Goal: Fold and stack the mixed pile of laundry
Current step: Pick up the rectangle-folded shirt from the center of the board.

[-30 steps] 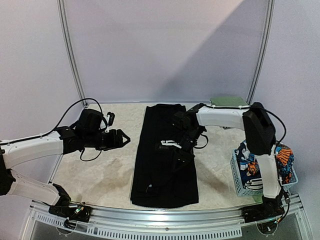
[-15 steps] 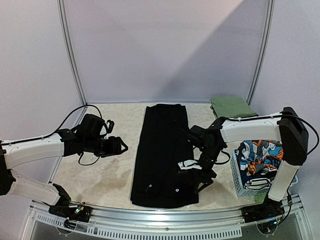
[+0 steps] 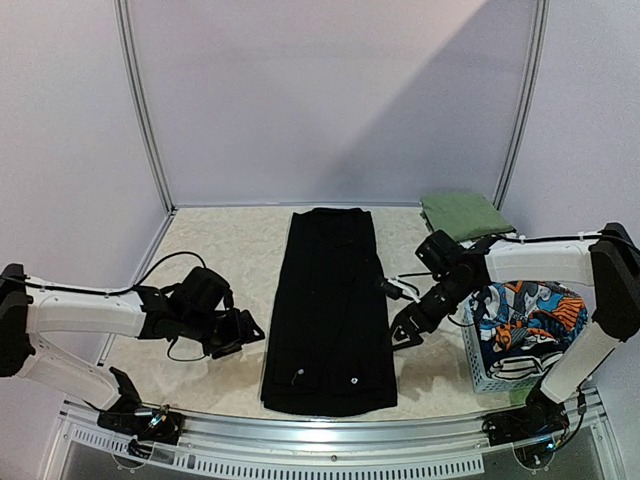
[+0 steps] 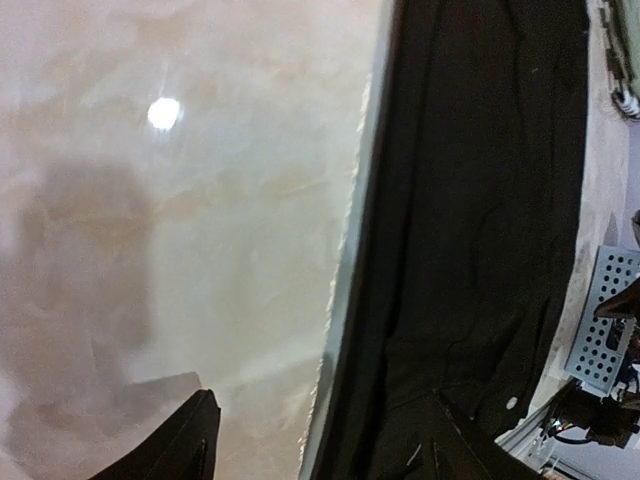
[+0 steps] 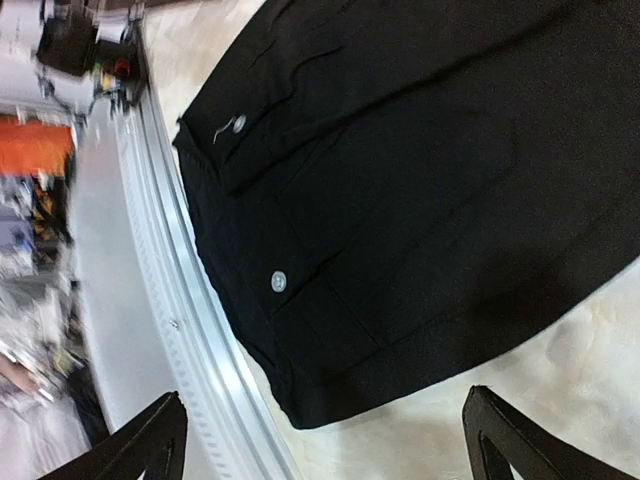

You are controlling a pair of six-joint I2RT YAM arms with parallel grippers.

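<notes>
A large black garment (image 3: 330,310) from the mixed laundry pile lies flat as a long strip down the middle of the table. My left gripper (image 3: 245,335) hovers low just left of its near half, open and holding nothing. In the left wrist view the garment (image 4: 480,200) fills the right side, and the left gripper (image 4: 320,450) spans its left edge. My right gripper (image 3: 405,332) is open beside the garment's right edge. The right wrist view shows the gripper (image 5: 325,445) empty above the garment's near corner (image 5: 430,150), which has two pale buttons. An orange-blue-white print garment (image 3: 525,310) sits in the basket.
A pale blue lattice basket (image 3: 480,368) stands at the front right, under the right arm. A folded olive-green cloth (image 3: 462,212) lies at the back right corner. The table's metal front rail (image 5: 170,300) runs right by the garment's near hem.
My right gripper has opened and drawn back off the black garment's right edge. My left arm has moved nearer the front and closer to the garment.
</notes>
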